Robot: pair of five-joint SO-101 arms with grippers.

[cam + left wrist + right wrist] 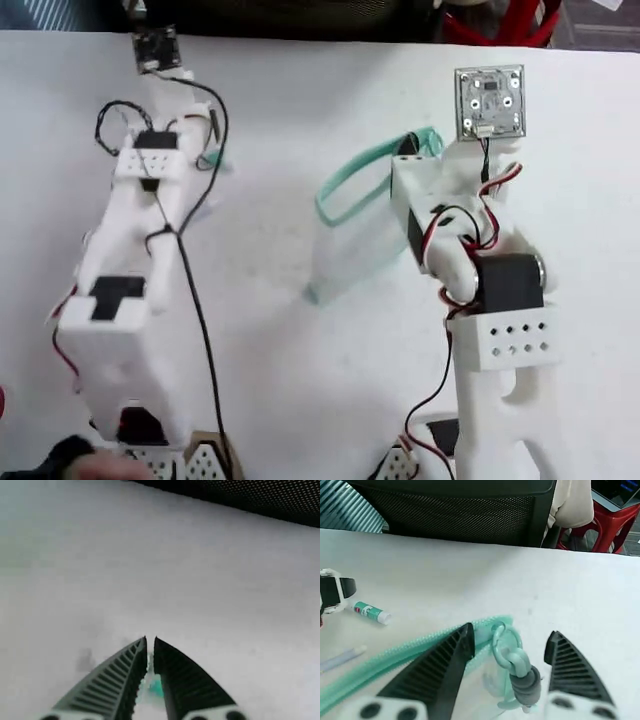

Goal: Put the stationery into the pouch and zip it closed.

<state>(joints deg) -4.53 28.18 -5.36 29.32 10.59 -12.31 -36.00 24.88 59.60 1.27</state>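
Straddling the zip pull (512, 655) at the far end of the clear, teal-edged pouch (355, 235), the right gripper (511, 631) stands spread, I reckon to hold that end while the mouth gapes open. Left of it a glue stick (370, 612) lies outside on the white table (300, 90), near the left gripper (150, 639), whose fingers are almost pressed together, a fleck of teal showing between. Beyond the table's far edge stand a black mesh chair (460, 510) and a red stool (615, 525).
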